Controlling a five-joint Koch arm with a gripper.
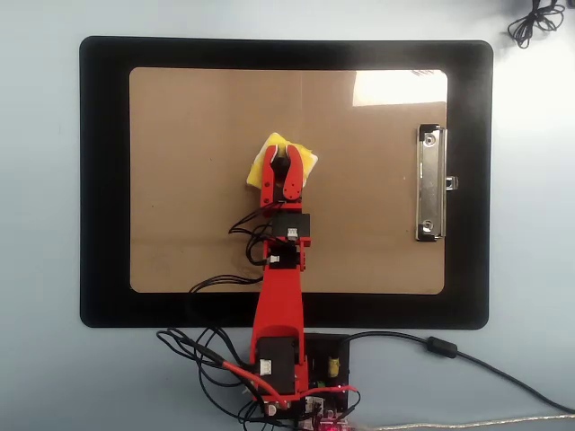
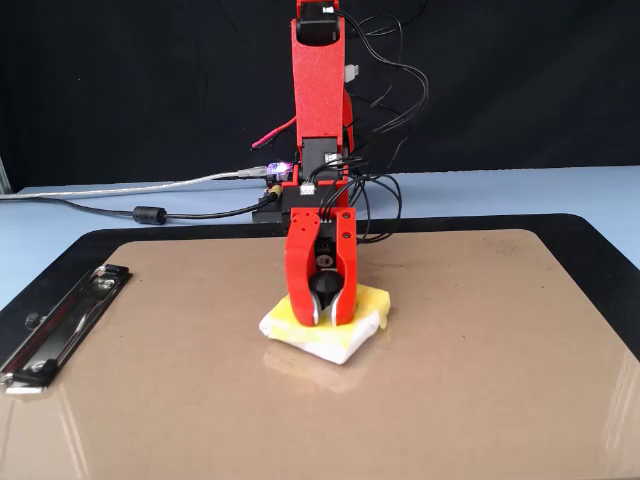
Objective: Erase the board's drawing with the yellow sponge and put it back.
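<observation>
The brown board [image 1: 198,180] lies on a black mat, its silver clip [image 1: 431,182] at the right in the overhead view and at the left in the fixed view [image 2: 60,325]. The yellow sponge [image 1: 307,158] rests on the board [image 2: 480,350] near its middle, with its white underlayer showing [image 2: 335,345]. My red gripper [image 1: 281,154] points down onto the sponge [image 2: 370,300], and in the fixed view [image 2: 323,318] its jaws are closed around the sponge's black knob [image 2: 322,288]. No drawing shows on the board.
The black mat [image 1: 103,180] surrounds the board on a pale blue table. The arm's base and tangled cables [image 1: 296,377] sit at the mat's near edge in the overhead view. A black cable coil [image 1: 535,20] lies at the top right corner.
</observation>
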